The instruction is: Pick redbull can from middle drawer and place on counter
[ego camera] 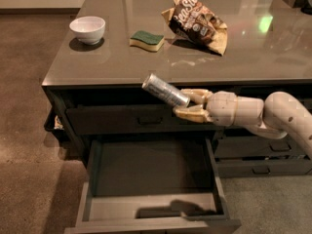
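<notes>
We log the tool [184, 104] pinching the redbull can [165, 90] by 1 end, its 2 fingers clamped on it. The can hangs tilted at the front edge of the table [122, 57], above the open middle drawer [151, 174]. We judge the end grip leaves the body free to clear the lip. The can label is unreadable. The chip bag [197, 21] reads "Sea S…".

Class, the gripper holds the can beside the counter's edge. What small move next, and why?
Probably raise it slightly: the slim silvery can, tilted in the beige two-finger gripper, is level with the edge of the glossy grey-brown counter, not yet above it.
</notes>
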`<state>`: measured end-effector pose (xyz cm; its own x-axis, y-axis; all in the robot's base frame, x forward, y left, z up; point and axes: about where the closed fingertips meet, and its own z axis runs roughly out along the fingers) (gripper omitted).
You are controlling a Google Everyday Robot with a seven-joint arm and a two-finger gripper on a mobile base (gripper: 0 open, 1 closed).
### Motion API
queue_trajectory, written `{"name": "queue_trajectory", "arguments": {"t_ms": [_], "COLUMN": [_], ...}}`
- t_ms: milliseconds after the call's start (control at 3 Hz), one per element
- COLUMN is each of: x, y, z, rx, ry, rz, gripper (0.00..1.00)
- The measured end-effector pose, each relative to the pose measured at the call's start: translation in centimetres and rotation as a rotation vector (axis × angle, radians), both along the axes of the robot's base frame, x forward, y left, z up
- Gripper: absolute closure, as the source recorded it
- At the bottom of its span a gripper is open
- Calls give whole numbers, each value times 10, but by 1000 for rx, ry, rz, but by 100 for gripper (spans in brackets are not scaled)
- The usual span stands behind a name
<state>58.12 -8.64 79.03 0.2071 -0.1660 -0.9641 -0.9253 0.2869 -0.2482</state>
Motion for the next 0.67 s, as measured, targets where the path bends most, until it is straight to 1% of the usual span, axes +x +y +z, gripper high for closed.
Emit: {"name": "queue_trajectory", "arguments": {"t_ms": [333, 667], "x": [6, 22], "y": [-6, 10], "z": [44, 69], "rx": [28, -17], "ry": [-43, -37], "rz": [-32, -81], "gripper": [100, 100]}}
